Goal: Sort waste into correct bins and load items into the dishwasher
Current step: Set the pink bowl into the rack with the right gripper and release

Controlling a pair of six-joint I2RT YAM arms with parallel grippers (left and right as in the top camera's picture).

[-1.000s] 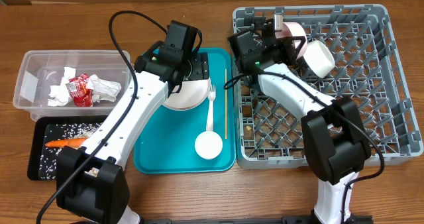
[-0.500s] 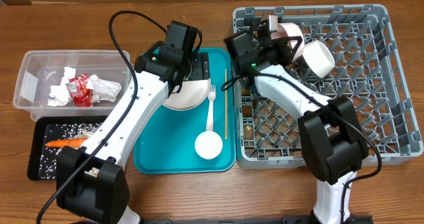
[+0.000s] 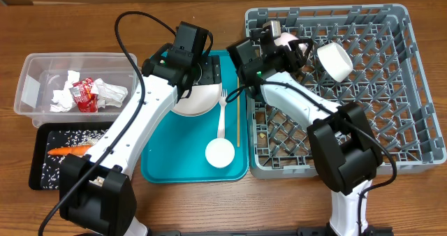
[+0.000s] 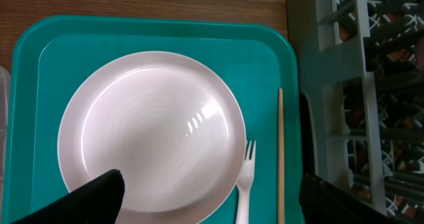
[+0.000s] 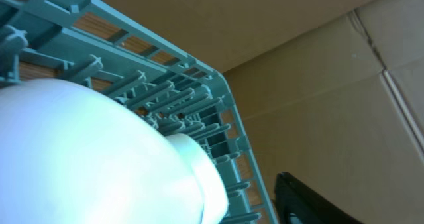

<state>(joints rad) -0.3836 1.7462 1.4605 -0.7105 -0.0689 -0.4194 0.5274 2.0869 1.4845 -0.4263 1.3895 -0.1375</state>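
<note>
The pink plate (image 4: 152, 131) lies on the teal tray (image 3: 160, 159), with the white fork (image 4: 244, 184) and the wooden stick (image 4: 280, 151) to its right. My left gripper (image 3: 202, 72) hangs open well above the plate, one finger (image 4: 99, 197) over its near rim. My right gripper (image 3: 276, 32) is at the back left of the grey dishwasher rack (image 3: 391, 89), beside a small white bowl (image 5: 86, 151). Its one visible finger (image 5: 311, 201) stands apart from the bowl, so it is open. A white cup (image 3: 334, 60) lies in the rack.
Another small white bowl (image 3: 219, 153) sits at the tray's front. The clear tub (image 3: 28, 89) at left holds crumpled napkins (image 3: 66, 89) and a red wrapper (image 3: 85, 94). In front of it the black tray (image 3: 42, 135) holds the carrot (image 3: 70, 151) and pale scraps.
My right gripper has moved left along the back of the rack and its jaws have come apart off the small bowl. The left arm has stayed put.
</note>
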